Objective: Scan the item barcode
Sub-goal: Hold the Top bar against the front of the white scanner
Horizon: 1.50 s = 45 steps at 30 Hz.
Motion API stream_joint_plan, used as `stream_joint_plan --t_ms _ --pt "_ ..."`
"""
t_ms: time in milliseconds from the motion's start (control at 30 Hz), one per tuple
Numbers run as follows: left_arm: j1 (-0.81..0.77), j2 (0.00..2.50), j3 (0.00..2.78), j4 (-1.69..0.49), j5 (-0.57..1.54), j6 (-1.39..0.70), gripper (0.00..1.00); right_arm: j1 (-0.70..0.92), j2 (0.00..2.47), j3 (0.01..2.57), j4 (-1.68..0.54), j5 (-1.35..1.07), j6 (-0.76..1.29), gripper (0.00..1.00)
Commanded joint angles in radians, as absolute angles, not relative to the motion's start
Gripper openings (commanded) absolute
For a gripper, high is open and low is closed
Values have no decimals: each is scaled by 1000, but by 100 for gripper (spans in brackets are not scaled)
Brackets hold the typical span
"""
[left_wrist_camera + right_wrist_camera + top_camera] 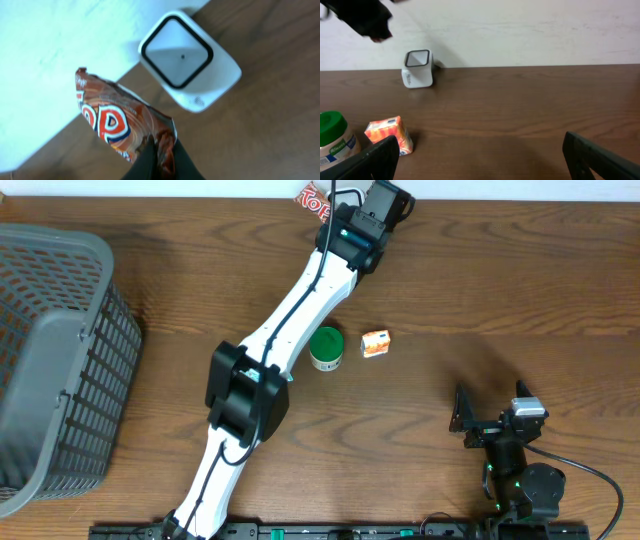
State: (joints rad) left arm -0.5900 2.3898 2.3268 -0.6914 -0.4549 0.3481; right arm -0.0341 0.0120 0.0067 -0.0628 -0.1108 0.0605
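Brown-and-red foil marks the snack bag (120, 125), pinched by one crumpled edge between the closed fingers of the left gripper (162, 152). It is held in the air at the far edge of the table (450, 280), just beside the white barcode scanner (182, 57) but not over its black-rimmed window. No barcode shows on the printed face that the wrist camera sees, so I cannot tell which side carries it.

The likely failure is a missed read, whether from the code being turned away from the window or from wrinkled foil warping it. The thin pinch could also let the bag twist or slip.

Further out, a green-lidded jar (326, 348) and a small orange carton (375, 343) sit mid-table, with a grey basket (50, 360) at the left. The right gripper (482, 152) rests with its fingers wide apart, holding nothing.
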Motion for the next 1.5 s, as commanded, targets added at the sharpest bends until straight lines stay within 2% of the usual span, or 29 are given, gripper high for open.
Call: stream_joint_plan --t_ms 0,433,767,1100,1467 --pt "-593 2420 2340 -641 -487 427 7 -23 9 6 -66 -106 70 99" --pt "-594 2489 2339 -533 -367 465 7 -23 9 6 -66 -106 70 99" --pt "-594 2546 2318 -539 -339 555 7 -23 9 6 -66 -106 70 99" --pt "-597 2546 2311 -566 -214 625 7 -23 9 6 -66 -106 70 99" --pt "-596 2545 2311 -530 -243 690 8 -23 9 6 -66 -106 70 99"
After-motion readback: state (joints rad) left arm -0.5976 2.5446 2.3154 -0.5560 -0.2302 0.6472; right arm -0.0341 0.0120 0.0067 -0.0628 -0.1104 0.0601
